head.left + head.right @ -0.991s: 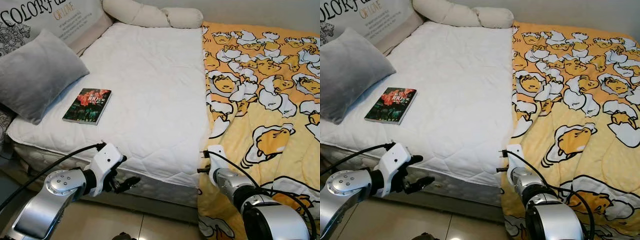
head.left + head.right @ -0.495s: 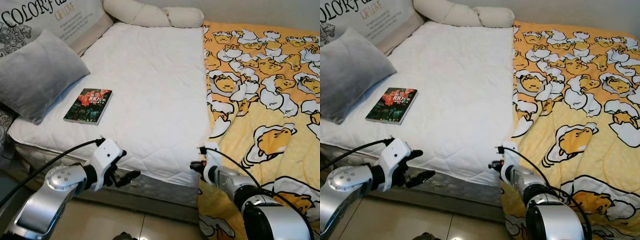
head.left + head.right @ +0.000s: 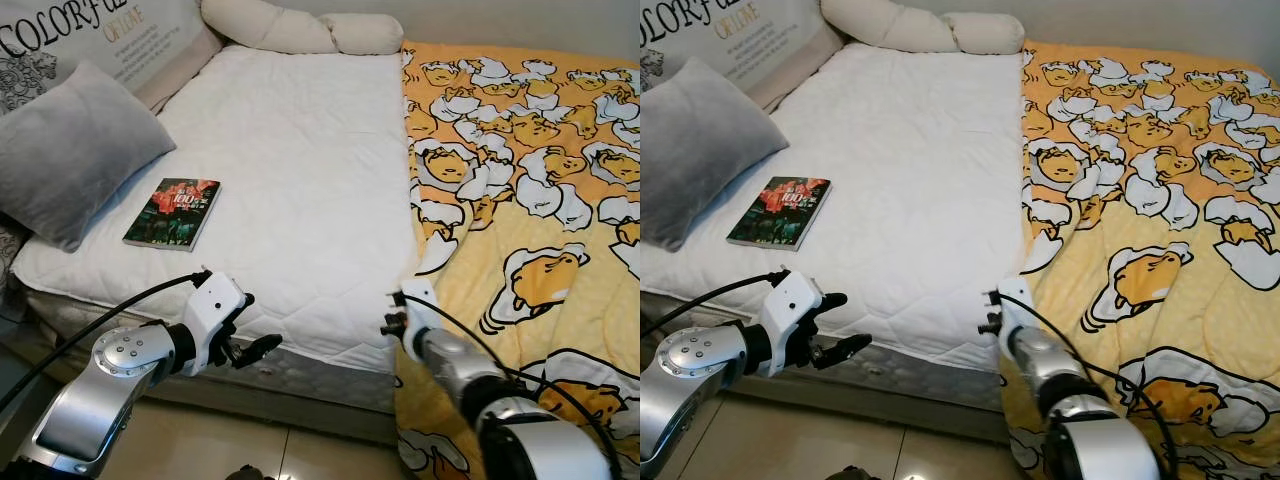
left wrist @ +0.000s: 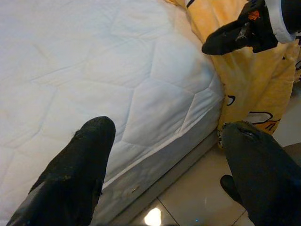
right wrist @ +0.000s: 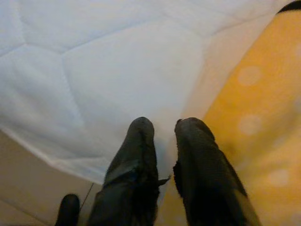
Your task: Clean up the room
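A yellow blanket [image 3: 530, 200] printed with cartoon eggs covers the right half of the bed, and its left edge lies along the bare white mattress [image 3: 290, 170]. My right gripper [image 3: 390, 318] sits at that edge near the bed's front. In the right wrist view its fingers [image 5: 141, 141] are pressed nearly together over the seam between blanket and mattress. My left gripper [image 3: 252, 347] hovers open in front of the mattress's front edge, with nothing between its fingers [image 4: 80, 169]. A book [image 3: 173, 212] with a dark red cover lies on the mattress at the left.
A grey pillow [image 3: 75, 150] rests at the bed's left side, beside a printed cushion [image 3: 110, 40]. Cream bolster pillows [image 3: 300, 30] line the head of the bed. Beige floor tiles [image 3: 200, 440] run below the bed's front edge.
My right gripper has moved left and forward to the blanket's edge at the mattress front. The left gripper has shifted slightly right. The book and pillows have not moved.
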Tool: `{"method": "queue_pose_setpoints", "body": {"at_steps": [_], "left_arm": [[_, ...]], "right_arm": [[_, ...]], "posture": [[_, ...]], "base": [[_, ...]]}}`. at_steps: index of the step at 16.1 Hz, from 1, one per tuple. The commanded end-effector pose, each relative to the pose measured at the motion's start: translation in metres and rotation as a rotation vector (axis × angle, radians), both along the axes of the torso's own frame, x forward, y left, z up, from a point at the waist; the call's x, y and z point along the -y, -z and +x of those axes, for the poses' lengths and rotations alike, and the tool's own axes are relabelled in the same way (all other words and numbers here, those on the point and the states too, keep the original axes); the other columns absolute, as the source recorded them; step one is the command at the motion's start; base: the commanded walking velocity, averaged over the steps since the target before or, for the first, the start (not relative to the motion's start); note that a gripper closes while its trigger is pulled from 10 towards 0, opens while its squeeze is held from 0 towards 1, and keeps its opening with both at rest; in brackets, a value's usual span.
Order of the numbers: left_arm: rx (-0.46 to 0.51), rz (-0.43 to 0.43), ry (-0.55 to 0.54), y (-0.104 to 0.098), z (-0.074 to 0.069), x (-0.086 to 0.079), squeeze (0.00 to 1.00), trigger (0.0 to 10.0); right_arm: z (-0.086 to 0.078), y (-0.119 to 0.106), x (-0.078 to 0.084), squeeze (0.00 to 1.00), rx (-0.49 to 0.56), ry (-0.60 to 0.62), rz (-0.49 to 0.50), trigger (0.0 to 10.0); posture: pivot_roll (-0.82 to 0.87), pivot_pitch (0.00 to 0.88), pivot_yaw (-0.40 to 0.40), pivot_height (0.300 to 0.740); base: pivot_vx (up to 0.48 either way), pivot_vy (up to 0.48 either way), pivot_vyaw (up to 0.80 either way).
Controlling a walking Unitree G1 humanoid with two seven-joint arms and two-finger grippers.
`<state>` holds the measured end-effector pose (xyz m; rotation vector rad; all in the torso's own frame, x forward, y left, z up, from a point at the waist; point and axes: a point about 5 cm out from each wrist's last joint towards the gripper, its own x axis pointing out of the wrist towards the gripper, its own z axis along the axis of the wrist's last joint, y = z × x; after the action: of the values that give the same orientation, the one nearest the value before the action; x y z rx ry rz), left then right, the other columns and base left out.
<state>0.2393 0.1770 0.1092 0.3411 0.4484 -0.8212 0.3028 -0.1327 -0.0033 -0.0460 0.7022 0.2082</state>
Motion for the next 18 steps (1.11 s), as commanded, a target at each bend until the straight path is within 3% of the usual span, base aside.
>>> {"method": "queue_pose_setpoints", "body": {"at_steps": [1, 11, 18], "left_arm": [[-0.003, 0.007, 0.001, 0.002, -0.001, 0.000, 0.00, 10.0], [-0.005, 0.016, -0.006, 0.004, -0.003, 0.000, 0.00, 10.0], [-0.018, 0.017, -0.007, 0.004, -0.008, -0.001, 0.00, 10.0]], "right_arm": [[0.007, -0.006, -0.002, 1.00, 0.018, 0.066, -0.013, 10.0], [0.011, -0.010, -0.019, 1.00, 0.016, 0.105, -0.147, 10.0], [0.009, -0.009, -0.010, 1.00, 0.032, 0.118, -0.302, 10.0]], "posture": [[0.08, 0.000, 0.019, 0.740], [0.10, 0.000, 0.002, 0.740], [0.10, 0.011, 0.001, 0.740]], "base": [[0.000, 0.000, 0.00], [0.000, 0.000, 0.00], [0.000, 0.000, 0.00]]}}
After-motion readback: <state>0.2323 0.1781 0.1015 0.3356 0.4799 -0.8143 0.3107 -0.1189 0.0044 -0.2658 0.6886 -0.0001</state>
